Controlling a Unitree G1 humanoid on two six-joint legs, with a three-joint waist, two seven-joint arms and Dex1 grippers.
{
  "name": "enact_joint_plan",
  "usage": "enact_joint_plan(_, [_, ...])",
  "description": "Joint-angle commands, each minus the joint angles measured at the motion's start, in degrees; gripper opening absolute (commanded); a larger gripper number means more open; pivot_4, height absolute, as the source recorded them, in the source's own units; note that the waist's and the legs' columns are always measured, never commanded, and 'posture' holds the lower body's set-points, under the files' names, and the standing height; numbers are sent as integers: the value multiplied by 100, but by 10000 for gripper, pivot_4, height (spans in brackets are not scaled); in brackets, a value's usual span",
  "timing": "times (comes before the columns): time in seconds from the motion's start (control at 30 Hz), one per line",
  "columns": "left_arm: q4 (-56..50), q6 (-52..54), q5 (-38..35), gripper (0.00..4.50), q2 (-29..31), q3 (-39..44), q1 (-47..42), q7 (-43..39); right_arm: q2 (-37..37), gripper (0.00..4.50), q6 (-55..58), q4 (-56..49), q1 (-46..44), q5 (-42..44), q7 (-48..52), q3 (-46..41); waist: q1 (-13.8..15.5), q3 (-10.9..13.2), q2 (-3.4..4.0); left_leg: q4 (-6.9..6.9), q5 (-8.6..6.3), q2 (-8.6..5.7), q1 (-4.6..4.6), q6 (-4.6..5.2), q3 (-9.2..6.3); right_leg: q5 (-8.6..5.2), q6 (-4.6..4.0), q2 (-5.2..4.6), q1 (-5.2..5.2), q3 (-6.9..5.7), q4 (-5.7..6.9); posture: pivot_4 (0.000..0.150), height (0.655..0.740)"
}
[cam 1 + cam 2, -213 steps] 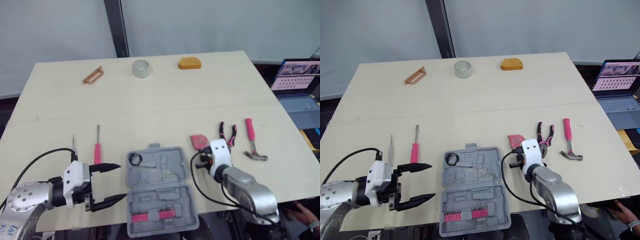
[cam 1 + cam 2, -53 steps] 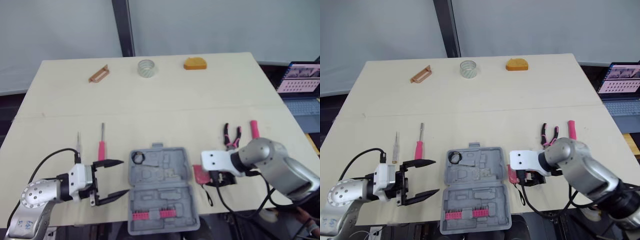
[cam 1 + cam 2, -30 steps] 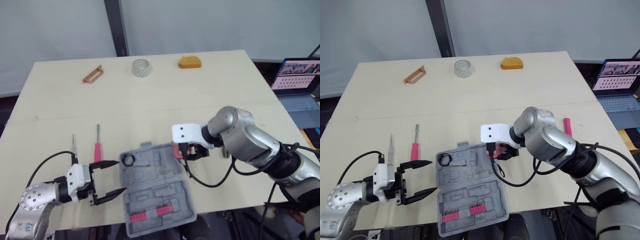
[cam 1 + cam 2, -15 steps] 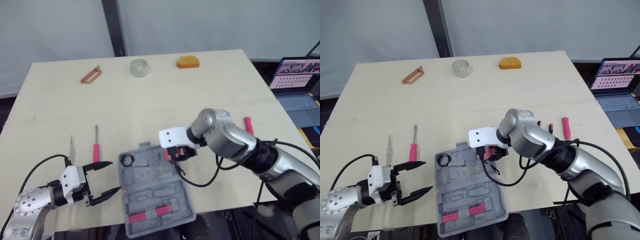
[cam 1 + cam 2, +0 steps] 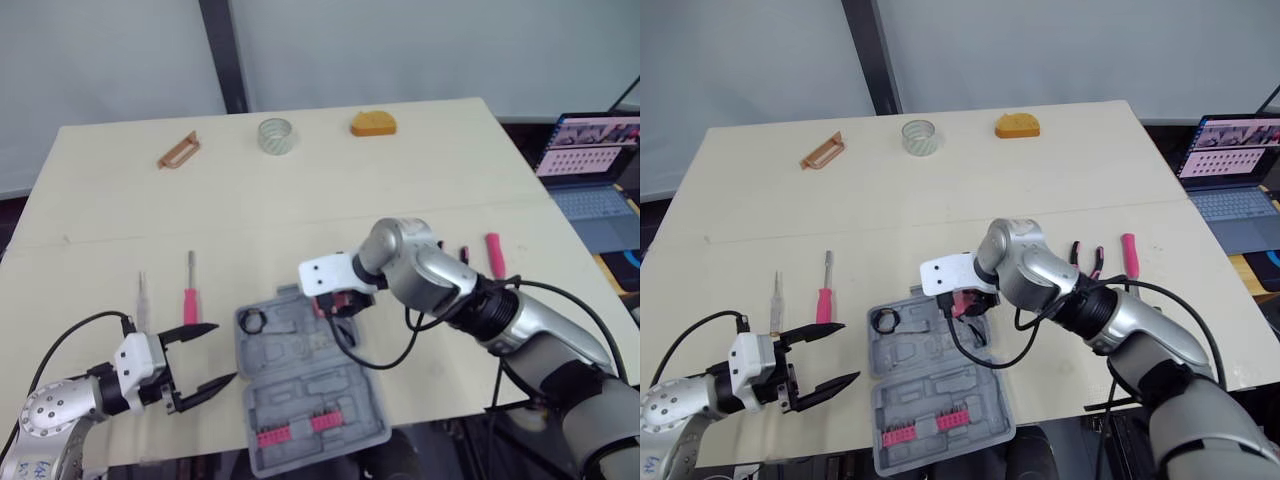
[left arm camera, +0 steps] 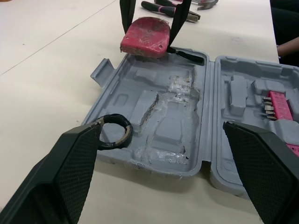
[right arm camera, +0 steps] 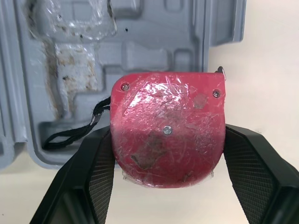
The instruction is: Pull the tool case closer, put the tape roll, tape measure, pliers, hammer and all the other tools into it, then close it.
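Right end effector (image 5: 338, 302), grasping the tape measure (image 7: 168, 135), has swung over the open tool case (image 5: 300, 390). Dropping it in looks next; left end effector (image 5: 226, 352) waits released

1. Your left arm (image 5: 52, 418) has a rounded silver shell with blue handwriting near its lower edge.
2. Its wrist block (image 5: 134, 360) is white and boxy.
3. Your right arm (image 5: 412, 258) is silver too, with a black band (image 5: 490, 306) midway.
4. Its wrist plate (image 5: 322, 275) is flat and white.
5. Thin black cables (image 5: 372, 366) loop from both wrists.
6. Your left gripper (image 5: 222, 352) and right gripper (image 5: 338, 303) have tapered black fingers (image 6: 74, 168) with cross-hatched pads.
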Motion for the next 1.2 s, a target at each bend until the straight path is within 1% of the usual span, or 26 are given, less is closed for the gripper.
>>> enact_joint_plan(0.03, [-144,-81,23,45000,16,133,65,35,82,29195,-99,-76,-2,-156,14,14,-1,0,0,0,0,0,0,0,0,0,0,0,0,0,0,1500,7349])
enact_joint_plan(0.57, [-45,-210,32,45000,3,157,90,13,144,29195,-68,-223,136,-321,192,64,2,0,0,0,0,0,0,0,0,0,0,0,0,0,0,1500,7349])
enact_joint_plan(0.73, [143,-358,41,45000,-10,157,82,-52,224,29195,-128,-86,120,-351,155,64,-2,0,0,0,0,0,0,0,0,0,0,0,0,0,0,1500,7349])
enact_joint_plan(1.2, [266,-571,62,45000,-21,153,209,-71,402,29195,-366,228,190,-533,67,54,-2,0,0,0,0,0,0,0,0,0,0,0,-1,-1,1,1500,7349])
